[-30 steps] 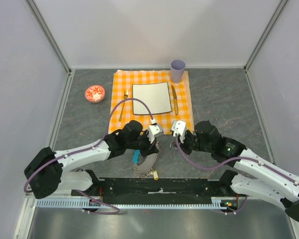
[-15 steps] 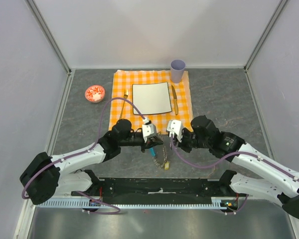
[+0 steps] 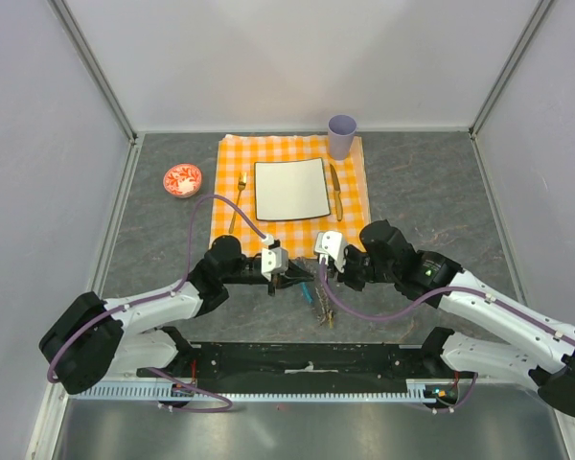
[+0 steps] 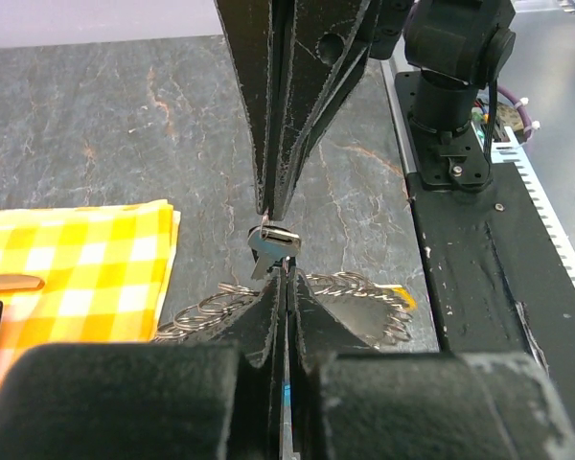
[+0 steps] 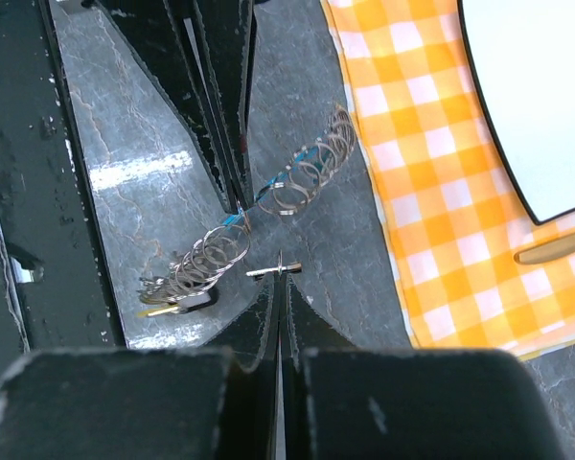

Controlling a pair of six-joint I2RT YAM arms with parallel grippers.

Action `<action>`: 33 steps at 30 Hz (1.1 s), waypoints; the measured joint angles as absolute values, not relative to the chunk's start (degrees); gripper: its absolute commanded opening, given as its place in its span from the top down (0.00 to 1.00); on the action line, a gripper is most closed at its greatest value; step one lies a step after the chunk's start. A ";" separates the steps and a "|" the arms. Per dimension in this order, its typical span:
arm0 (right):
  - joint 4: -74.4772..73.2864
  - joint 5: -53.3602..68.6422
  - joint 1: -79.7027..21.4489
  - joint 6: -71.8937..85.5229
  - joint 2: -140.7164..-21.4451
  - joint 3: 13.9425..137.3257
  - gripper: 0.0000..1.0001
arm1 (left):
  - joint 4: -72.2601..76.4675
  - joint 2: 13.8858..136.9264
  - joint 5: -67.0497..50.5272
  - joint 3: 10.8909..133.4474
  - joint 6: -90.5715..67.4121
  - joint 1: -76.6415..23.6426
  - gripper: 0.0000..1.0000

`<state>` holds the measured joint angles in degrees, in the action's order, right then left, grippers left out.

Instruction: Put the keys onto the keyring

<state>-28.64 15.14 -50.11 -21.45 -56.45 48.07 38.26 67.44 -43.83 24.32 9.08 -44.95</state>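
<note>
My left gripper is shut on the keyring's turquoise tag, and a sliver of blue shows between its jaws. A chain of silvery wire rings hangs from the tag down to the dark tabletop. At the chain's end, keys lie bunched, one of them brass-coloured. My right gripper faces the left one tip to tip and is shut on a small silvery key. That key is held level, a little way from the tag.
An orange checked cloth lies further back, with a white square plate, a gold fork and a knife on it. A lilac cup stands at its far corner and a red-and-white bowl at the left. A black rail runs along the near edge.
The left gripper has risen and both grippers now meet tip to tip. The chain and its keys have swung right, under the fingertips.
</note>
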 measured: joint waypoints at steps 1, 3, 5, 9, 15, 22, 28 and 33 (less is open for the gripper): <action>-28.34 15.33 -50.11 -21.58 -56.45 48.07 1.00 | 38.70 67.44 -43.90 24.12 9.08 -44.97 0.98; -27.83 16.01 -50.11 -21.93 -56.45 48.07 1.00 | 39.57 67.44 -43.90 23.79 9.08 -44.95 0.98; -27.59 16.93 -50.13 -22.28 -56.42 48.07 1.00 | 39.83 67.44 -43.90 23.77 9.08 -44.95 0.98; -27.49 18.52 -50.13 -22.61 -56.42 48.07 1.00 | 40.91 67.46 -43.83 23.77 9.06 -44.95 0.98; -27.55 19.03 -50.13 -22.81 -56.40 48.05 1.00 | 41.01 67.46 -43.68 23.77 9.04 -44.95 0.98; -27.51 18.96 -50.13 -22.79 -56.23 48.05 1.00 | 41.36 67.51 -43.68 23.77 9.04 -44.95 0.98; -27.49 18.98 -50.13 -22.79 -56.23 48.05 1.00 | 41.82 67.79 -43.72 23.77 8.99 -44.95 0.98; -27.49 19.00 -50.13 -22.79 -56.23 48.05 1.00 | 42.13 67.79 -43.81 23.77 8.82 -44.95 0.98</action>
